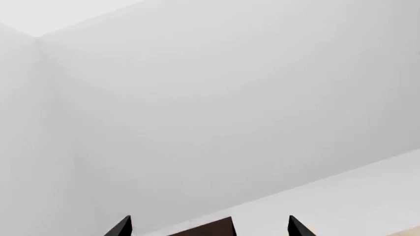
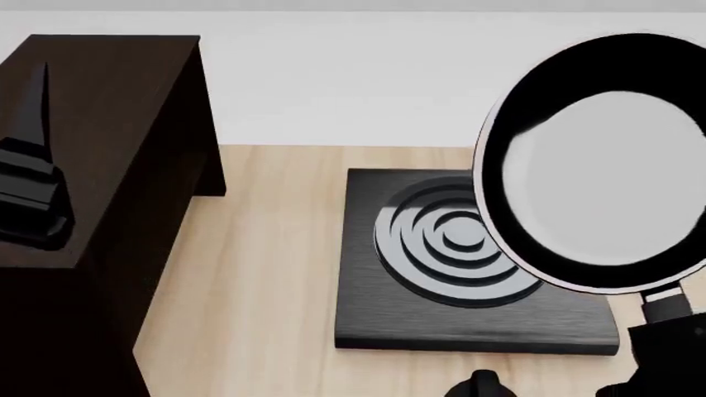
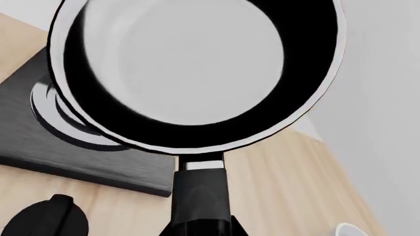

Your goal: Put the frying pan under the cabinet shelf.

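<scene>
Head view, far left: cabinet (image 2: pixel 105 107) stands at the table's left end, dark top and slab side visible; the space under it is not shown.
Left gripper (image 2: pixel 33 157): hovers over the cabinet top; left wrist view shows two fingertips apart with nothing between them, so open and empty.
Centre: burner plate (image 2: pixel 464 281) lies flat on the table (image 2: pixel 264 273), well apart from the cabinet.
Right: pan (image 2: pixel 601 161) is held up in the air, over the burner's right part, bowl tilted toward the camera.
Right gripper (image 3: pixel 200 223): closed around the pan handle (image 3: pixel 196 191), seen in the right wrist view.
Key relation: cabinet lies to the left of the pan, across the burner; handle axis runs from the bowl back toward the robot.
Judgement: right arm carries the pan; next move is leftward and down.
</scene>
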Controlling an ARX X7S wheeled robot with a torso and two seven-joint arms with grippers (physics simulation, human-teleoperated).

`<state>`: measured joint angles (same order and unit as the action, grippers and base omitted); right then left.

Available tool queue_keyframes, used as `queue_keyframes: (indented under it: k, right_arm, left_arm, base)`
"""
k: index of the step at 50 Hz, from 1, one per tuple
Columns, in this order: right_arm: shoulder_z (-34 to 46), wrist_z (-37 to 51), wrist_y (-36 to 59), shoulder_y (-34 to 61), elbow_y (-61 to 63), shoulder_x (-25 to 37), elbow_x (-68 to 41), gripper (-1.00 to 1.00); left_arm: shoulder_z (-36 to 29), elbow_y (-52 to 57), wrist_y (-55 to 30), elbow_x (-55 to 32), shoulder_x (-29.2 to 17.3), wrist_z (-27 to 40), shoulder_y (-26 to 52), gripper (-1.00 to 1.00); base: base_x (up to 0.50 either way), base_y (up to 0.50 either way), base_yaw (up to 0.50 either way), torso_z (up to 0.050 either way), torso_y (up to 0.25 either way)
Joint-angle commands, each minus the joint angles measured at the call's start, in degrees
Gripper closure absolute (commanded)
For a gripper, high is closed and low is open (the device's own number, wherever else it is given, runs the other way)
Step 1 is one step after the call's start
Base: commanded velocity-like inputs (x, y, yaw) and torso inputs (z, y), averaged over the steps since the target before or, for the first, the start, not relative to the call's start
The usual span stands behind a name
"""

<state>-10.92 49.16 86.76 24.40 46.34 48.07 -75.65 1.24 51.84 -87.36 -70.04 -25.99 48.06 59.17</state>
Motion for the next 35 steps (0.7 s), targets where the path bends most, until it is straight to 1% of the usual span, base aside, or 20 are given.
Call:
queue_keyframes:
  k: [1,7,11,19,26,35]
  right_arm:
    - [4.06,6.48,0.79,8.56,-1.62,1.79,-4.45,1.0]
    - [6.98,8.53,0.7,11.89,-2.78,2.17,-6.57,1.0]
    - [9.18,10.35,0.89,15.09,-3.8,2.33,-8.76,1.0]
    - [13.97,12.22,0.54,20.37,-5.46,2.02,-10.74,1.0]
    - [17.48,12.16,0.29,23.89,-6.67,1.73,-10.73,1.0]
    - [21.31,13.35,0.27,29.08,-8.28,1.68,-12.74,1.0]
  left_arm:
    - [0.17,-4.15,0.22,-17.76,-3.8,14.08,7.63,-1.0]
    - [-1.46,-4.55,1.47,-22.61,-5.4,18.75,9.96,-1.0]
    - [-3.45,-5.52,2.98,-28.12,-7.51,23.97,13.15,-1.0]
    - [-8.89,-6.63,7.48,-38.68,-12.16,33.67,20.6,-1.0]
    - [-12.6,-6.94,10.0,-42.92,-13.8,37.47,25.32,-1.0]
    - [-17.36,-7.0,13.33,-46.6,-15.91,40.63,31.11,-1.0]
  base:
    - [0.0,0.0,0.0,0.0,0.01]
    - [0.0,0.0,0.0,0.008,-0.026]
    - [0.0,0.0,0.0,0.019,-0.08]
    - [0.0,0.0,0.0,0.024,-0.156]
    - [0.0,0.0,0.0,0.024,-0.166]
    - [0.0,0.0,0.0,0.024,-0.166]
